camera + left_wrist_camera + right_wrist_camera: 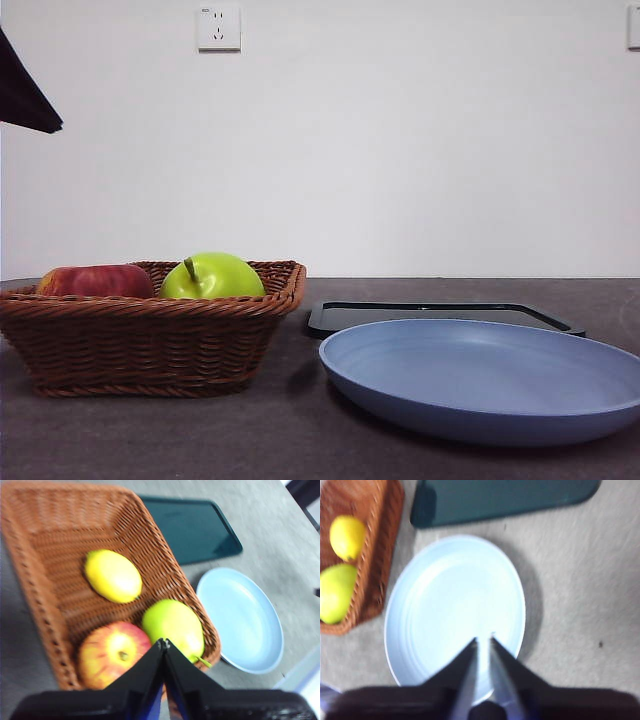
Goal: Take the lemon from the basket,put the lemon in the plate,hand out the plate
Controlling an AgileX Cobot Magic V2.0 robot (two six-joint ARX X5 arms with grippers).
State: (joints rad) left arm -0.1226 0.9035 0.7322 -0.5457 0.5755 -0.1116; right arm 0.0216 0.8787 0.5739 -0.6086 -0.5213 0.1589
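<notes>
A: Nearest thing in the front view?
B: The plate [480, 385], light blue, shallow, bare, on the counter [200, 440]. Just beside it the basket [150, 335], brown wicker.

A: Lemon?
B: Lemon [113, 576] lies in the basket, on the woven floor, apart from the other two fruits. Hidden behind the basket wall from the front camera.

A: Other fruit?
B: Green apple [212, 277] with stem and a red apple [96, 281], side by side in the basket, touching in the left wrist view.

A: Behind the plate?
B: Black tray [440, 315], flat on the counter. Farther back a white wall with a socket [219, 28]; no readable writing or brand anywhere.

A: Arms?
B: Left gripper [164, 642] hangs above the basket's apple end, fingers clenched tip to tip, holding nothing. Right gripper [483, 640] is above the plate, fingers a narrow slit apart, nothing between them. One dark tip shows at a top corner of the front view.
</notes>
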